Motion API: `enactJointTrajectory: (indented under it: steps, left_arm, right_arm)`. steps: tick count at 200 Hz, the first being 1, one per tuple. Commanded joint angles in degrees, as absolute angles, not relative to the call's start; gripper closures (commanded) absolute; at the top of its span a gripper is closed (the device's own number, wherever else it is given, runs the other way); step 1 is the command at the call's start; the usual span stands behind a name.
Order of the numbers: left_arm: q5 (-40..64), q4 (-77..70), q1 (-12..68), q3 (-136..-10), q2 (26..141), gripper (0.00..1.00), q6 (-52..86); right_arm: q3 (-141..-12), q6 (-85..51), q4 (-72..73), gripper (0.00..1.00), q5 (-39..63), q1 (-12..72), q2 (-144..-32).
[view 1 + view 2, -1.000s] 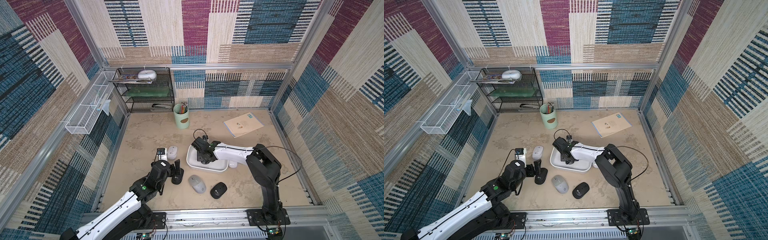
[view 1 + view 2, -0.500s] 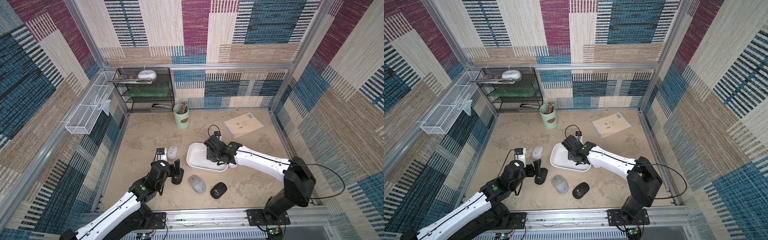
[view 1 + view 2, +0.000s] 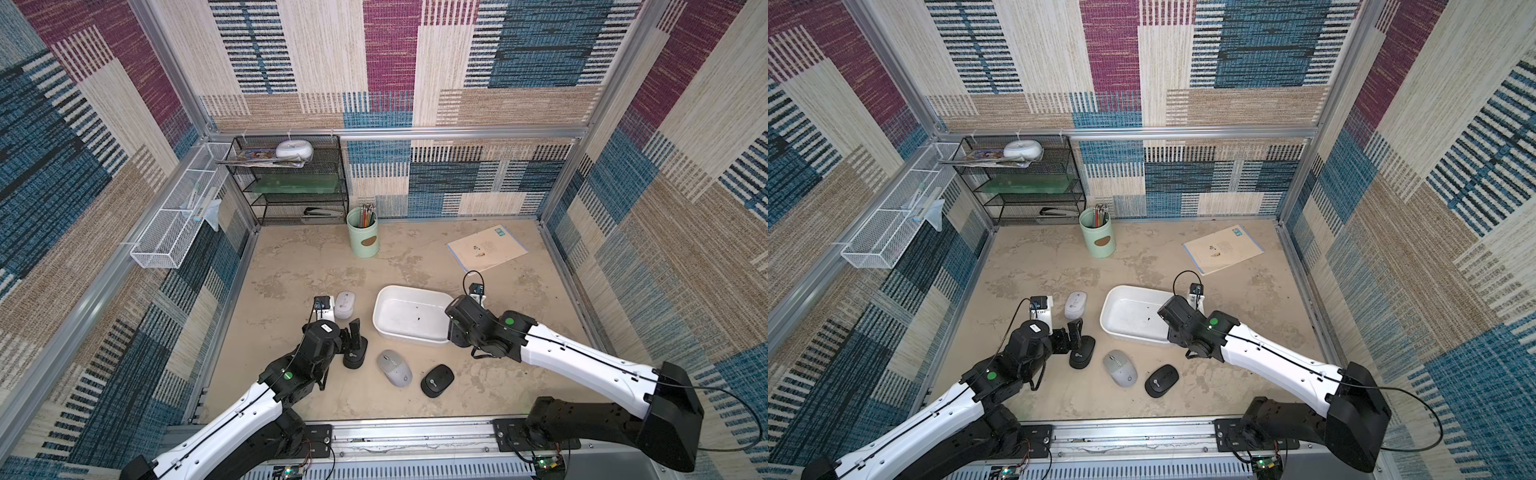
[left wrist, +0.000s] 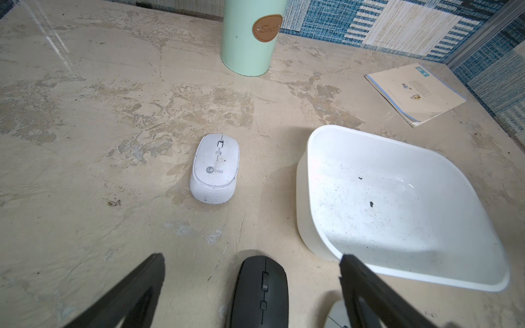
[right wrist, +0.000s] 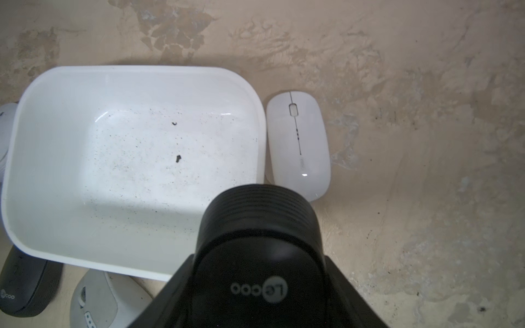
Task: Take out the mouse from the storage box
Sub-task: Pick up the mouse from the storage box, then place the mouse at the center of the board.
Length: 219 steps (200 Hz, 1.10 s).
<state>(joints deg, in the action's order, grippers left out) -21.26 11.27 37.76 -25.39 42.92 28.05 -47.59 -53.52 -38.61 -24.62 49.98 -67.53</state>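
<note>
Right gripper clamped across flanks of black mouse, held over corner of storage box; box empty. Left gripper jaws apart, idle. Mouse judged light, rigid, smooth-shelled; ribbed flanks best purchase, slip likely if grip loosens

Mint-green pen cup stands upright at the back of the table w/ colored pencils in it, right beside a black mesh rack. A white roundish thing sits on the rack's top shelf, and what looks like a stapler on the bottom one. Booklet lies flat, well apart from the cup. White wire basket hangs on the side wall.
</note>
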Motion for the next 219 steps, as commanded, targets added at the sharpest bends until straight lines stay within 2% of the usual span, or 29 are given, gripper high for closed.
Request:
enactJointTrajectory:
  steps: [1,57,150,219]
  left_arm:
    - [-22.02,10.20,37.71,-25.22,43.23,0.00,27.76]
    - [-22.15,9.76,37.71,-25.27,44.14,0.00,27.78]
    - [-22.50,9.58,37.71,-25.14,44.58,0.00,27.73]
    - [-22.86,9.62,37.71,-25.14,44.73,0.00,27.68]
  right_arm:
    - [-44.39,-57.12,-39.26,0.51,-24.01,50.06,-64.63]
    - [-35.36,-60.28,-34.49,0.51,-22.52,50.01,-61.76]
    - [-32.50,-60.53,-27.61,0.48,-21.08,49.48,-71.03]
    - [-34.28,-60.29,-29.01,0.23,-22.01,49.44,-73.48]
